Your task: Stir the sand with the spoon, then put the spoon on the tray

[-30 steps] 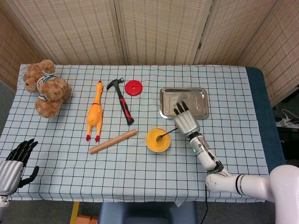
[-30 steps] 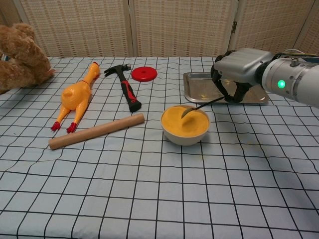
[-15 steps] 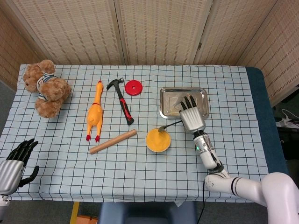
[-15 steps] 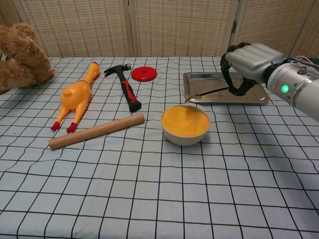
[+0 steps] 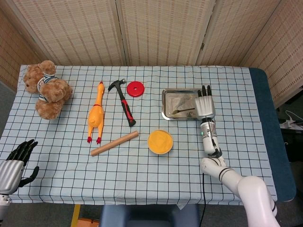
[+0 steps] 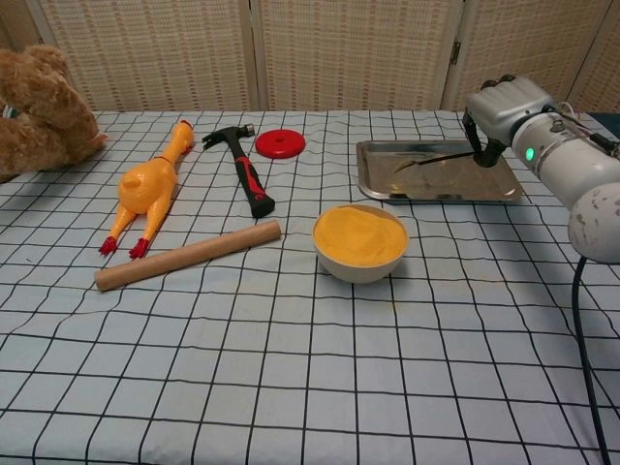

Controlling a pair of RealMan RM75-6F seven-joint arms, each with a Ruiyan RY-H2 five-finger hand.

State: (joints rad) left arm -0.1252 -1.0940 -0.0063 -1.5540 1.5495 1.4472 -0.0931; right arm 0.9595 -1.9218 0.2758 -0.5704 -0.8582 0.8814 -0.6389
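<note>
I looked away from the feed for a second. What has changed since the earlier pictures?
The right hand lifted the spoon out of the sand bowl and carried it away from the robot to over the tray. It still holds the handle; whether the spoon tip touches the tray is unclear. The left hand, hammer, rubber chicken and dowel stayed put.

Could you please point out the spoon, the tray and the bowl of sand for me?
spoon (image 6: 433, 158), chest view, on the middle of its handle.
tray (image 6: 372, 186), chest view, on its left rim.
bowl of sand (image 5: 160, 141), head view, on the sand surface at the centre.
</note>
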